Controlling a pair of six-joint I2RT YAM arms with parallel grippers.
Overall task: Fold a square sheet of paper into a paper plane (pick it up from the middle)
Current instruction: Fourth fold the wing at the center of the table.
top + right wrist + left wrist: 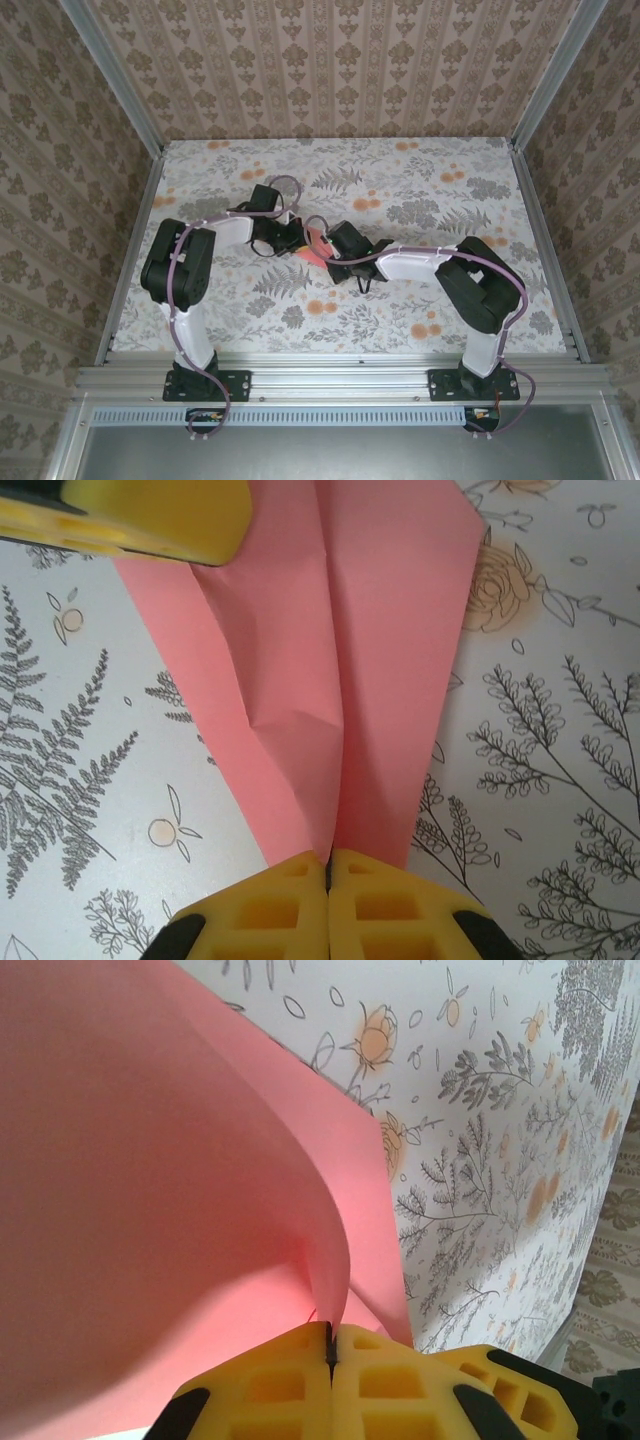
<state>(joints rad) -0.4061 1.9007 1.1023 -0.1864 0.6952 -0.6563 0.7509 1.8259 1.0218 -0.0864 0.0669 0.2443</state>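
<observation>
The left gripper [328, 1345] has its yellow honeycomb pads pressed flat together at the bottom centre of the left wrist view. They pinch a fold of the square sheet of paper [150, 1190], which rises from the seam in a smooth curved sail across the left half of that frame. The right gripper [327, 868] is closed just as tightly at the bottom centre of its own view, nipping the narrow end of the paper. From there the paper fans upward as a tapering, partly folded shape with a sharp centre crease and a small crumple to the crease's left. In the top view the paper hangs between the two grippers, just above the middle of the table. The step in hand looks like setting the long folds about the centre crease. Doing it well probably calls for both pinches to hold firm and travel together, with only gentle tension. That would draw the crumple out without tearing the sheet and let the edges meet squarely along the crease. The paper is thin, matte, plain coral-pink and quick to buckle. Beneath it lies a flat tablecloth [540, 780] printed with grey ferns and small orange flowers.
</observation>
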